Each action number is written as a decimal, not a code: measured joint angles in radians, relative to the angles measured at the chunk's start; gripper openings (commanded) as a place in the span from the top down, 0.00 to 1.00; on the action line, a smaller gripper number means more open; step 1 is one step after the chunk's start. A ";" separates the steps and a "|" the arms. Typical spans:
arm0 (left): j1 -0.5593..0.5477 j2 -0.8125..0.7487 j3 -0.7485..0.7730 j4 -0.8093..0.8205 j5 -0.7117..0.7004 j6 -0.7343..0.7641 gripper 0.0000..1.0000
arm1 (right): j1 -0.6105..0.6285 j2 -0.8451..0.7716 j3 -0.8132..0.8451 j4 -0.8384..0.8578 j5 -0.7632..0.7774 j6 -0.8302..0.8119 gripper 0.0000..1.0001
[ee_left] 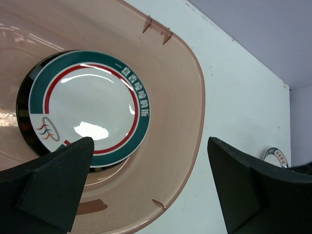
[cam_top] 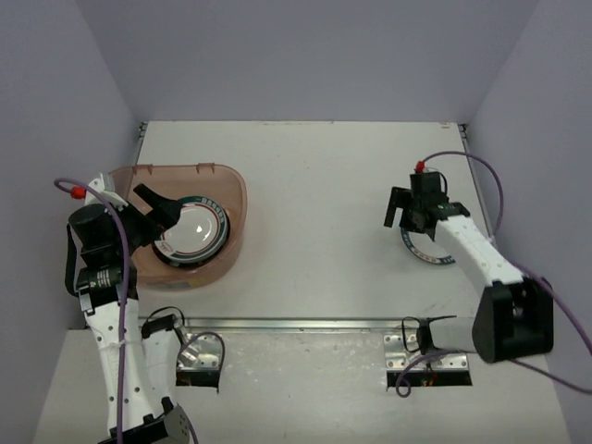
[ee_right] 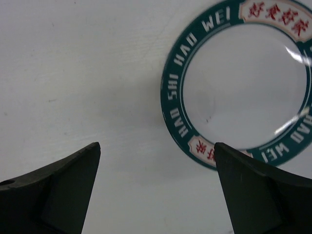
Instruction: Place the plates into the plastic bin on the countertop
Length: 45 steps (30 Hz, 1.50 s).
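Lavender walls close round a white countertop point(cam_top: 324, 185), and you've got both arms out over it. Your left arm rises from its base at the near left corner, folds at the elbow and tips its wrist down over the plastic bin point(cam_top: 236, 190), which sits against the countertop's left edge. The left gripper point(cam_top: 162, 208) hangs above the bin's left half with its jaws spread wide and nothing between them.

From the left wrist, the bin's pinkish rim point(ee_left: 197, 97) sweeps round a stack: a white plate with a teal-and-red rim point(ee_left: 87, 107) on top and a dark plate point(ee_left: 22, 112) peeking out beneath it. That top plate lies ahead of the left gripper point(ee_left: 151, 141) and off to the left of the gap. Its near rim slips behind the left-hand finger point(ee_left: 53, 185) in that view.

Over on your right, the arm stretches from its base at the near edge, forearm angled forward and to the left over the countertop. The right gripper point(cam_top: 412, 211) points down, jaws wide apart and empty.

Below it, near the right edge, lies a teal-rimmed plate point(cam_top: 427, 254) flat on the countertop. The right wrist shows it clearly, the teal-rimmed plate point(ee_right: 243, 83) lettered "HAO SHI HAO WEI", with red characters on pale panels. It sits ahead and right of the right gripper point(ee_right: 157, 146). Bare countertop fills the gap between the fingers, and the plate's near rim runs behind the right-hand finger point(ee_right: 263, 195). Whether that finger touches it, you can't tell.
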 measured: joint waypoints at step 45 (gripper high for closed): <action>-0.144 -0.039 -0.126 0.058 0.003 0.039 0.00 | 0.444 0.579 0.183 -0.019 0.566 -0.273 1.00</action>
